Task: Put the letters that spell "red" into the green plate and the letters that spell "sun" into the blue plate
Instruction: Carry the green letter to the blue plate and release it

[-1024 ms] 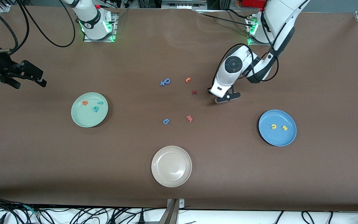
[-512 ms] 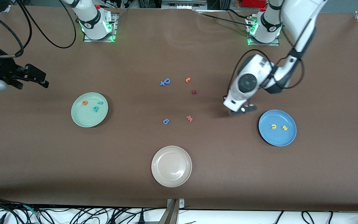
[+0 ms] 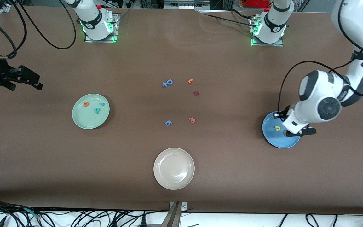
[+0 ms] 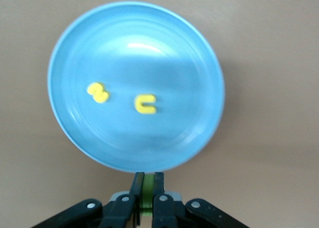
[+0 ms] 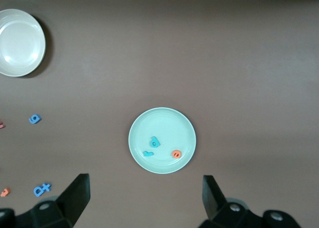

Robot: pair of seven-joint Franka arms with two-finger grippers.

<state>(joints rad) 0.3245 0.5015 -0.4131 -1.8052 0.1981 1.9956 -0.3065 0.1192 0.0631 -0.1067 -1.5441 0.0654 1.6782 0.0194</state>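
My left gripper (image 4: 145, 185) hangs over the blue plate (image 3: 271, 140), fingers pinching a dark green letter (image 4: 145, 193). In that plate lie a yellow "s" (image 4: 98, 92) and a yellow "u" (image 3: 277, 128). The green plate (image 3: 82, 121) holds the teal "r" (image 3: 101, 104), orange "e" (image 3: 86, 104) and teal "d" (image 3: 96, 110). My right gripper (image 5: 144, 195) waits spread wide above the table near the green plate. The cream plate (image 3: 174, 168) sits apart.

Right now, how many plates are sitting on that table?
3. The green plate lies toward the right arm's end, the blue plate toward the left arm's end under the left tool, and a cream-white plate sits between them, nearest the front camera.
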